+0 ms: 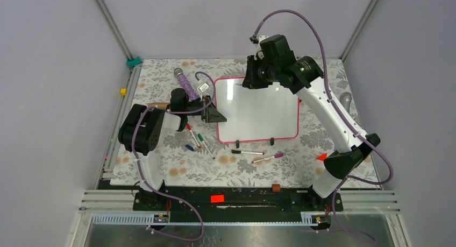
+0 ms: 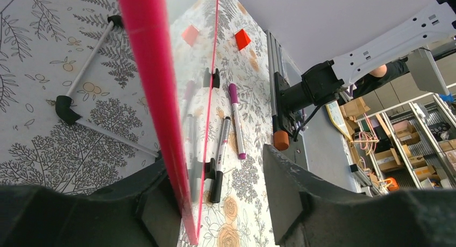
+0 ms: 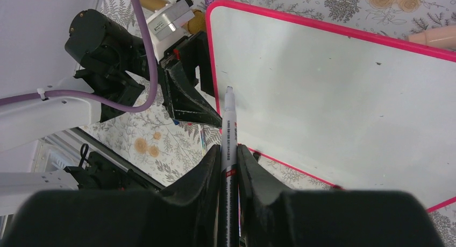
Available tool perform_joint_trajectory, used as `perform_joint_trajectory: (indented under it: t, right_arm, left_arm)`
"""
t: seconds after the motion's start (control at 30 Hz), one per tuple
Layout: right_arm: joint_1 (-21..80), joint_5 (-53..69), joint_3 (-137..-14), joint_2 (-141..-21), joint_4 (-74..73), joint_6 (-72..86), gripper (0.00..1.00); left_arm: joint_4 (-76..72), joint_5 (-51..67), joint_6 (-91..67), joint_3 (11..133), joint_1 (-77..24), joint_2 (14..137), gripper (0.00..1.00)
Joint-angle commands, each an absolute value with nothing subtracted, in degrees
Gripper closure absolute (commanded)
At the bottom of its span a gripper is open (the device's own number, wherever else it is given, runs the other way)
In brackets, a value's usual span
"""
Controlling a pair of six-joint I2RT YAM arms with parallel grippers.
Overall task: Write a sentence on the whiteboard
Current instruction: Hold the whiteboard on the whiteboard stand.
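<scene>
At the middle of the desk [image 1: 177,169] lies the whiteboard [image 1: 258,110], the right tool [image 3: 230,161] clamping a marker [image 3: 229,118] near its left rim, where light, even pressure should serve best, while the left tool [image 2: 215,166] stands open astride that rim.

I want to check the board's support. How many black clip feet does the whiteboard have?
2. Both clip feet sit on the whiteboard's near edge: one left of the middle, one right of it. The right gripper hides part of the far edge.
</scene>
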State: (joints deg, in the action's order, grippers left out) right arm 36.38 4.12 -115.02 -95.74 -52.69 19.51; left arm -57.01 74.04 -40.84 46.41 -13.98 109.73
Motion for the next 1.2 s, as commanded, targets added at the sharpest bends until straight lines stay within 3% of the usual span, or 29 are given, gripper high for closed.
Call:
perform_joint_trajectory:
  t: [0.0, 0.23, 0.6, 0.8, 0.93, 1.17]
  right_arm:
    - [37.1, 4.6, -117.8, -96.3, -54.1, 17.0, 1.00]
    - [37.5, 4.4, -118.5, -99.0, -53.4, 15.7, 1.00]
    - [39.3, 1.8, -116.5, -99.0, -50.4, 15.1, 1.00]
    - [41.3, -4.3, -114.5, -98.3, -48.0, 15.2, 1.00]
    - [44.3, -12.3, -113.9, -98.6, -47.2, 14.6, 1.00]
    - [48.9, -20.3, -100.7, -92.7, -35.3, 10.7, 1.00]
  left_arm:
    - [-60.1, 75.9, -41.2, 47.5, -13.8, 109.5, 0.53]
    - [-64.7, 79.2, -43.6, 49.9, -12.9, 112.2, 0.97]
    - [-71.1, 81.1, -41.9, 45.7, -13.1, 114.2, 1.00]
    - [-65.3, 77.6, -37.5, 44.0, -13.2, 112.8, 1.00]
    - [-82.5, 77.1, -48.7, 42.7, -13.2, 115.4, 1.00]
    - [-83.4, 78.3, -48.7, 41.7, -13.6, 115.7, 1.00]
